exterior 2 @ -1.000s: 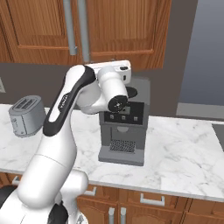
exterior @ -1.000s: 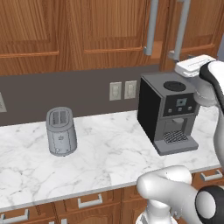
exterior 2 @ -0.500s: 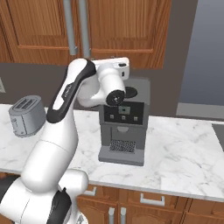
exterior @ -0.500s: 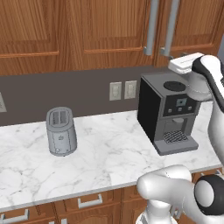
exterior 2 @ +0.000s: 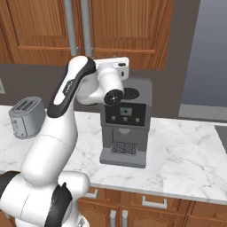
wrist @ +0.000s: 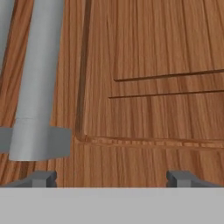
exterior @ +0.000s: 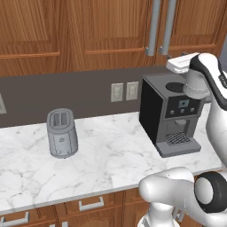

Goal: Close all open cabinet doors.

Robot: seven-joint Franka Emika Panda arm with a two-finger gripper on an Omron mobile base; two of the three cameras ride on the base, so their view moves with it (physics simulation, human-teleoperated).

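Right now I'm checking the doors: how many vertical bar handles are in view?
2: left handle and right handle, side by side above the coffee machine. More may lie outside view.

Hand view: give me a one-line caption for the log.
Open gripper facing a cabinet door beside its grey bar handle.

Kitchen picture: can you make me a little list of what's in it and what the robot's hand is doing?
cabinet doors: tall reddish-brown wooden cabinet doors with long grey metal bar handles; they look shut
gripper: the dark two-finger gripper is open, pointed close at a door panel beside a handle
coffee machine: black and grey coffee machine on the white marble counter, under the arm
toaster: small grey metal toaster, standing apart on the counter
drawers: low wooden drawer fronts with short silver handles
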